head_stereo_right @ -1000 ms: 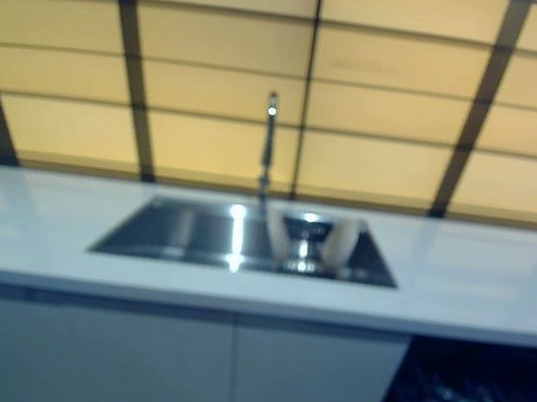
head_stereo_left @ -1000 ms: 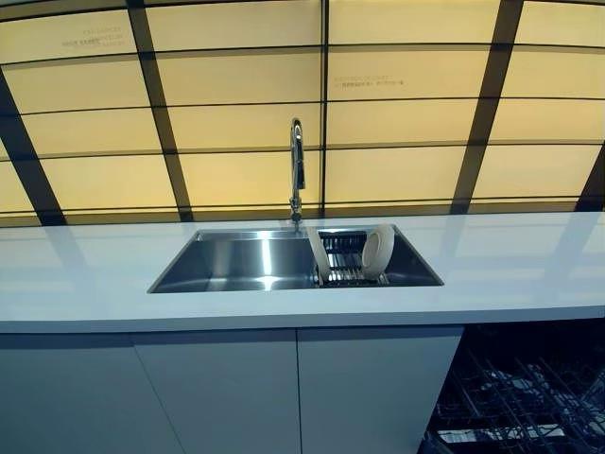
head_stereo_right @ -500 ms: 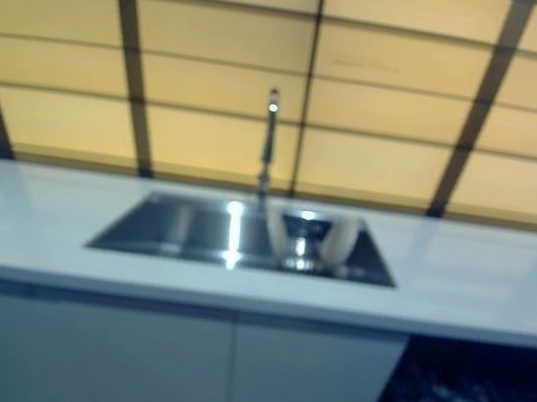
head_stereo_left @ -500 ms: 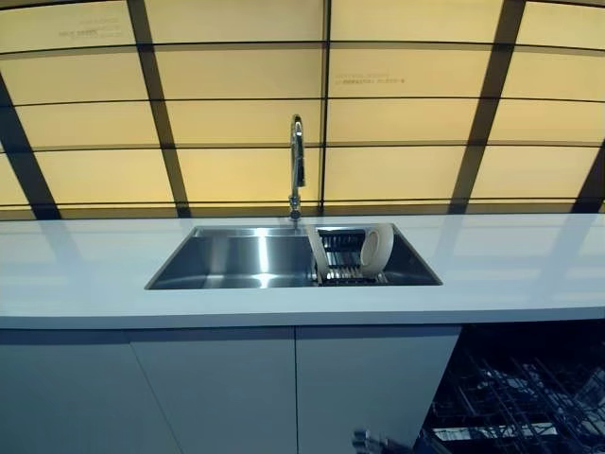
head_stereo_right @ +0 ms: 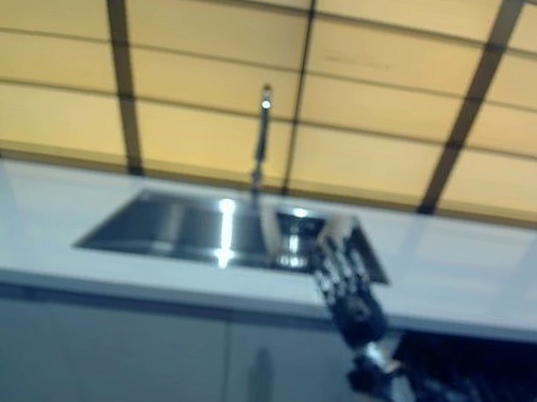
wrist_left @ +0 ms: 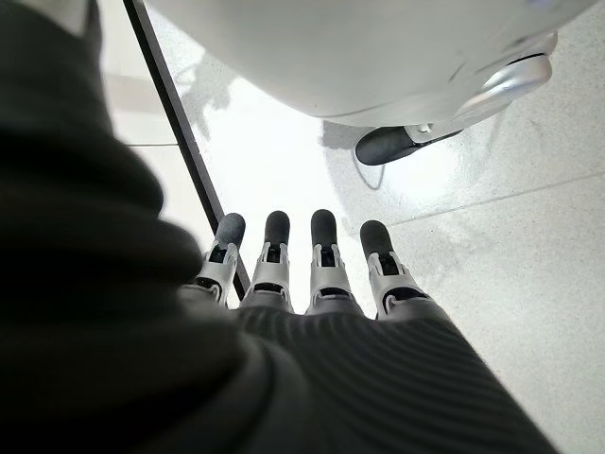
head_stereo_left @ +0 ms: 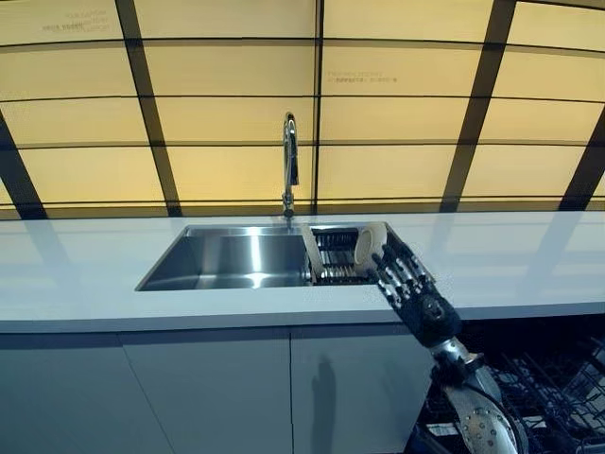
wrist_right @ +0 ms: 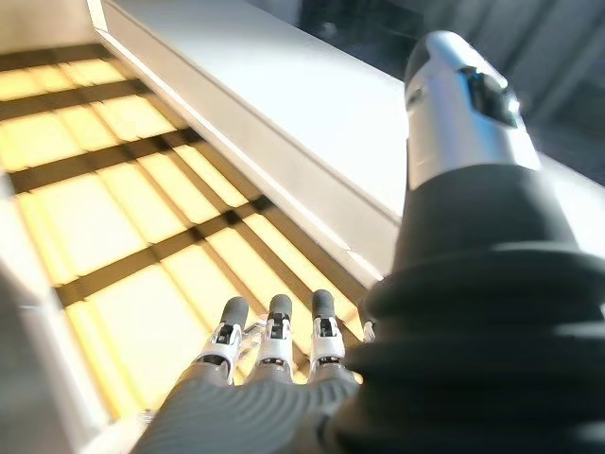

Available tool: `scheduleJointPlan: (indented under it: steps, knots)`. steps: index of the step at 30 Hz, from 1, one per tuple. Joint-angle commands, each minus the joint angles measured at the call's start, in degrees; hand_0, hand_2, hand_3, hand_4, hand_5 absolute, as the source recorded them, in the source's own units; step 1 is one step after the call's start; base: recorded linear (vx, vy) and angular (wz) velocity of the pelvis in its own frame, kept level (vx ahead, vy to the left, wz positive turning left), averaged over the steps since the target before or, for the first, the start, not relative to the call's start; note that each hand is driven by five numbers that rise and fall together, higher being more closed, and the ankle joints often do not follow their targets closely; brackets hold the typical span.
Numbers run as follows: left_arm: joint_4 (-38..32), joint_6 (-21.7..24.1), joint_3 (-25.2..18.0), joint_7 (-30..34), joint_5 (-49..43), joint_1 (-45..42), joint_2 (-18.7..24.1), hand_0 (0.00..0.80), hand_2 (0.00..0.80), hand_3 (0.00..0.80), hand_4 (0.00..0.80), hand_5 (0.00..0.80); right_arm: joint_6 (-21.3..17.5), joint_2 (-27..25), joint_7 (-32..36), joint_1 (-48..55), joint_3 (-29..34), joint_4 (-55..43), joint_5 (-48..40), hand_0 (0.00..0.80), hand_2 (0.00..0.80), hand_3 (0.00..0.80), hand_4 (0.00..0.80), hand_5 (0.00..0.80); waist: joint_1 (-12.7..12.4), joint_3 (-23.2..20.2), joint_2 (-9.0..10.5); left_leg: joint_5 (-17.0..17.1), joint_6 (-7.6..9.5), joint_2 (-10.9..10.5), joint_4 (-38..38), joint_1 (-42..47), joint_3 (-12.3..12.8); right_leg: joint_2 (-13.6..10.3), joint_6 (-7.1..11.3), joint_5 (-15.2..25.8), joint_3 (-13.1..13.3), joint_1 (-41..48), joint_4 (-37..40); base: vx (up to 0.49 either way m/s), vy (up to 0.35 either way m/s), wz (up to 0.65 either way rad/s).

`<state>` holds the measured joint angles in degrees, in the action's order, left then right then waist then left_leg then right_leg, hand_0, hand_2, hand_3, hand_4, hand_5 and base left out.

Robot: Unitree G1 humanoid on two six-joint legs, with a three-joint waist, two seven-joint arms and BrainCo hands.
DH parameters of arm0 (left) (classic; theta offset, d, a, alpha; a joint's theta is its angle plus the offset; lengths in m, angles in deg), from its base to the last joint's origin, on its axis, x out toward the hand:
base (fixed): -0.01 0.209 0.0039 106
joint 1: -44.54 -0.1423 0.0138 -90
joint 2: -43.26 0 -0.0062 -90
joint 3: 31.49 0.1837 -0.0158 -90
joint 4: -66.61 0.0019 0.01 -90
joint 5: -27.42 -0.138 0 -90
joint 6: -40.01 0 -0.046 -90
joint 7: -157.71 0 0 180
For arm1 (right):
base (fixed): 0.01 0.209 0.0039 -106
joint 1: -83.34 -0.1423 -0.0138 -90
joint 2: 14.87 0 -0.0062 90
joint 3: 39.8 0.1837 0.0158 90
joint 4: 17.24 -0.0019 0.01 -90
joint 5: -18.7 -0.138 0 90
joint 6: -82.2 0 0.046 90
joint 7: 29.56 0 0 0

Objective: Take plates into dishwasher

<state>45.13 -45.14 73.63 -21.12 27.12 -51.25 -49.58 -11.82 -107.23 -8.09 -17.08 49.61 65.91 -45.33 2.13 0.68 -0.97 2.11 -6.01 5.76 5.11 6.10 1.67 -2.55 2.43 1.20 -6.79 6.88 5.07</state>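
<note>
Steel sink (head_stereo_left: 227,260) sunk in white tabletop (head_stereo_left: 85,279); tap (head_stereo_left: 289,161) behind. Rack (head_stereo_left: 331,260) in sink's right end holds two plates (head_stereo_left: 369,246), upright. Right hand (head_stereo_left: 406,284) raised in front of them, fingers (head_stereo_left: 392,270) straight and slightly spread, holding nothing. Left hand (wrist_left: 302,284) low over floor, fingers straight, idle. Advice: reach over the rim and grip one plate by its edge. Dishwasher (head_stereo_left: 529,388) open, lower right. Lit yellow panelled wall (head_stereo_left: 217,113) behind.

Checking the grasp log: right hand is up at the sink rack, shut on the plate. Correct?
Not quite. The right hand is up at the sink rack, but its fingers are straight, open, not shut on the plate. The left eye view shows this.
</note>
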Motion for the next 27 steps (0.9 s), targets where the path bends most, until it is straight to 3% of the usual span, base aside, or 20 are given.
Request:
scheduleJointPlan:
  steps: [1, 6, 13, 15, 17, 18, 20, 21, 23, 25, 27]
  knots:
    - [4.6, 1.8, 2.9, -0.4, 1.8, 4.4, 0.5, 0.0, 0.0, 0.0, 0.0, 0.0, -6.4, 0.9, -5.8, -5.9, 4.6, -4.5, -4.0, 0.0, 0.0, 0.0, 0.0, 0.0, -1.4, -0.6, 3.35, -1.6, 5.31, -3.6, -0.1, -1.5, 1.9, -2.4, 1.04, 1.6, 0.1, -1.5, -0.2, 0.0, 0.0, 0.0]
    - [4.9, 1.1, 3.3, -0.8, 1.7, 4.5, 0.1, 0.0, 0.0, 0.0, 0.0, 0.0, -9.9, -0.9, -17.2, -6.9, 6.0, -2.4, 0.8, 0.0, 0.0, 0.0, 0.0, 0.0, -1.5, -0.6, 3.48, -1.5, 5.26, -3.7, -0.1, -1.6, 1.5, -2.6, 1.03, 1.7, 0.1, -1.4, -0.2, 0.01, 0.029, 0.0]
    - [4.5, 0.7, 3.3, -1.1, 2.2, 4.8, 0.3, 0.0, 0.0, 0.0, 0.0, 0.0, -5.8, -1.8, -25.2, -5.7, 6.4, -1.5, -2.4, 0.0, 0.0, 0.0, 0.0, 0.0, -0.8, -0.5, 3.56, -1.6, 5.56, -4.0, -0.1, -1.3, 2.1, -3.0, 1.18, 1.8, 0.6, -1.6, -0.4, 0.004, 0.029, -0.01]
    - [4.2, 0.4, 3.6, -1.1, 2.5, 5.1, 0.3, 0.0, 0.0, 0.0, 0.0, 0.0, -5.2, -0.6, -25.2, -5.8, 6.5, -1.6, -10.8, 0.0, 0.0, 0.0, 0.0, 0.0, -0.7, -0.5, 3.64, -1.7, 5.66, -4.1, -0.1, -1.2, 2.3, -3.2, 1.27, 1.8, 0.7, -1.6, -0.5, 0.009, 0.048, -0.01]
    - [4.2, -0.1, 4.3, -1.1, 3.1, 5.8, 0.1, 0.0, 0.0, 0.0, 0.0, 0.0, -7.4, 1.8, -29.2, -6.6, 7.4, -1.7, -21.5, 0.0, 0.0, 0.0, 0.0, 0.0, -0.6, -0.4, 3.63, -1.8, 5.99, -4.4, -0.1, -1.1, 2.4, -3.4, 1.4, 1.9, 0.8, -1.6, -0.7, 0.013, 0.061, -0.01]
    - [4.2, -0.1, 4.3, -1.1, 3.1, 5.9, 0.1, 0.0, 0.0, 0.0, 0.0, 0.0, -7.5, 1.9, -29.2, -6.6, 7.4, -1.7, -22.0, 0.0, 0.0, 0.0, 0.0, 0.0, -0.6, -0.4, 3.64, -1.8, 6.02, -4.4, -0.1, -1.1, 2.4, -3.5, 1.41, 1.9, 0.8, -1.6, -0.7, 0.014, 0.056, -0.01]
    - [4.6, -0.3, 5.1, -1.5, 3.6, 6.3, -0.3, 0.0, 0.0, 0.0, 0.0, 0.0, -12.4, 4.5, -29.5, -7.7, 7.9, -3.0, -28.0, 0.0, 0.0, 0.0, 0.0, 0.0, -0.8, -0.5, 3.55, -2.0, 6.41, -4.7, -0.1, -1.0, 2.5, -3.9, 1.66, 1.8, 0.8, -1.7, -1.1, 0.014, 0.058, -0.02]
    - [4.6, -0.3, 5.1, -1.5, 3.6, 6.3, -0.3, 0.0, 0.0, 0.0, 0.0, 0.0, -12.4, 4.5, -29.5, -7.7, 7.9, -3.0, -28.0, 0.0, 0.0, 0.0, 0.0, 0.0, -0.8, -0.5, 3.55, -2.0, 6.41, -4.7, -0.1, -1.0, 2.5, -3.9, 1.66, 1.8, 0.8, -1.7, -1.1, 0.013, 0.052, -0.03]
    - [4.9, -0.4, 5.7, -1.6, 3.7, 6.5, -0.5, 0.0, 0.0, 0.0, 0.0, 0.0, -18.0, 5.5, -26.0, -9.1, 7.2, -4.2, -22.4, 0.0, 0.0, 0.0, 0.0, 0.0, -1.1, -0.6, 3.46, -2.2, 6.78, -5.0, -0.1, -1.0, 2.2, -4.1, 1.78, 1.8, 0.8, -1.9, -1.5, 0.025, 0.06, -0.02]
    - [4.8, -0.5, 6.2, -1.4, 3.9, 6.7, -0.3, 0.0, 0.0, 0.0, 0.0, 0.0, -19.9, 5.6, -25.4, -9.7, 5.5, -5.2, -20.4, 0.0, 0.0, 0.0, 0.0, 0.0, -1.4, -0.7, 3.35, -2.1, 6.99, -5.3, -0.1, -1.0, 2.1, -4.4, 1.94, 1.7, 1.0, -2.3, -2.2, 0.029, 0.08, 0.0]
    - [4.8, -0.2, 6.5, -1.5, 3.7, 6.5, -0.4, 0.0, 0.0, 0.0, 0.0, 0.0, -18.1, 6.4, -24.0, -10.0, 5.1, -4.8, -17.4, 0.0, 0.0, 0.0, 0.0, 0.0, -1.7, -0.6, 3.21, -2.2, 7.36, -5.7, -0.1, -1.0, 1.8, -4.6, 2.12, 1.7, 1.1, -2.5, -2.7, 0.026, 0.076, 0.01]
